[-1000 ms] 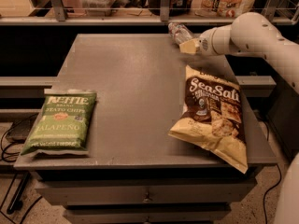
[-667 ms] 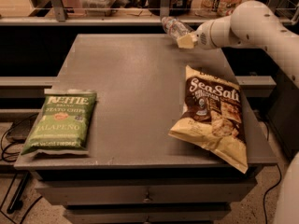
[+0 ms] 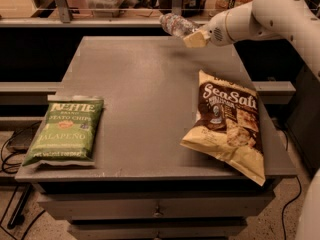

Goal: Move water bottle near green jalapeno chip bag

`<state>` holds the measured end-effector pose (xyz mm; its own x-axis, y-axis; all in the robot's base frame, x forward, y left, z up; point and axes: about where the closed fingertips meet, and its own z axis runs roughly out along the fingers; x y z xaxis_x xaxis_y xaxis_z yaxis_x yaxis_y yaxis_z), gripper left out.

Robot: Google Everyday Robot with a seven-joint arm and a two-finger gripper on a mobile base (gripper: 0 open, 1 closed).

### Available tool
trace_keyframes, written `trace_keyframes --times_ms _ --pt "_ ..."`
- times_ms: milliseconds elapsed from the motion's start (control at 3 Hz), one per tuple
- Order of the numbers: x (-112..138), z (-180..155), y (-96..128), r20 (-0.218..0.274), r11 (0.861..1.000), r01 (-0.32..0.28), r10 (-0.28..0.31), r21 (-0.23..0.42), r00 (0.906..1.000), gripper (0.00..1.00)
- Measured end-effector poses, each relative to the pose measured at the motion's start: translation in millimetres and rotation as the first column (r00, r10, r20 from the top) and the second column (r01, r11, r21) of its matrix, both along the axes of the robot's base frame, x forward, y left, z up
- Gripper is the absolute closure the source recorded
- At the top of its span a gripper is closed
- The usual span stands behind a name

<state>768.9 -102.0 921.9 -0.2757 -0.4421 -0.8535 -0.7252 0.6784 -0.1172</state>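
While it hangs over the far edge of the table (image 3: pixel 150 84), gripper (image 3: pixel 192 36): pinching the water bottle (image 3: pixel 174 24), tilted, off the surface
green jalapeno chip bag (image 3: pixel 65 129): flat at near left corner, well apart from bottle
Sea Salt bag (image 3: pixel 227 126): right side

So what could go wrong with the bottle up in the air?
The end effector holds the water bottle by one end above the far edge of the table, so it might slip and roll off. The green jalapeno chip bag lies at the near left corner, a long carry. Setting the bottle down on the bag could tip it.
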Motion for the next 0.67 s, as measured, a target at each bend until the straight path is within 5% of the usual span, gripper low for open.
trace_keyframes --times_ms 333,667 --pt "-0.1 0.0 0.1 0.0 1.0 0.0 0.0 0.0 1.0 1.0" --pt "-30.9 -3.2 40.1 -0.014 0.992 -0.126 0.126 -0.016 0.9919 1.0"
